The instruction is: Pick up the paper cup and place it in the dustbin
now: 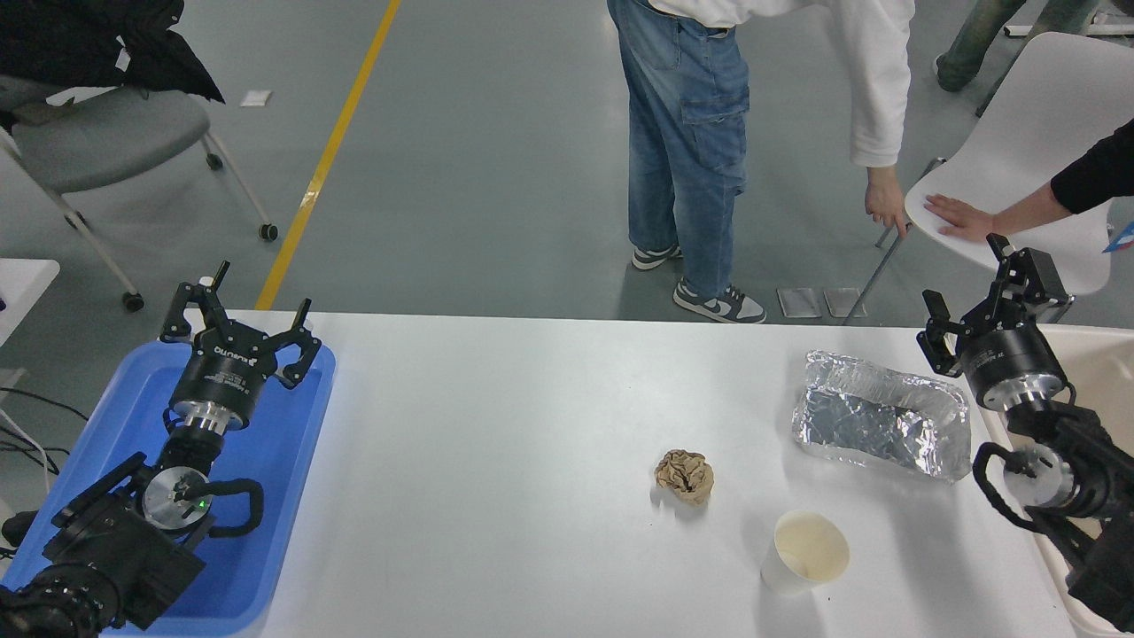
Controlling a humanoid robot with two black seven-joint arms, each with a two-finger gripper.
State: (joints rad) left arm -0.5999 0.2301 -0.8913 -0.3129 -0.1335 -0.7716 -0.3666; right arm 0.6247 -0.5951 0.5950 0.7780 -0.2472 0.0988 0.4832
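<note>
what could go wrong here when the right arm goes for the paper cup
The paper cup stands upright and light near the table's front edge; a clumsy approach by the open right gripper could tip it or push it off. The foil tray lies between gripper and cup, so a low sweep might snag it. The crumpled paper ball close by could be grabbed instead.

On the white surface (496, 425): one paper cup (804, 551), one crumpled brown paper ball (685, 476), one silver foil tray (879, 425), one blue plastic tray (275, 461). One beige dustbin (1099, 354) at the right edge. Two black grippers: left gripper (241, 326), right gripper (985, 294). Two chairs: white chair (1036, 133), grey chair (97, 133).
</note>
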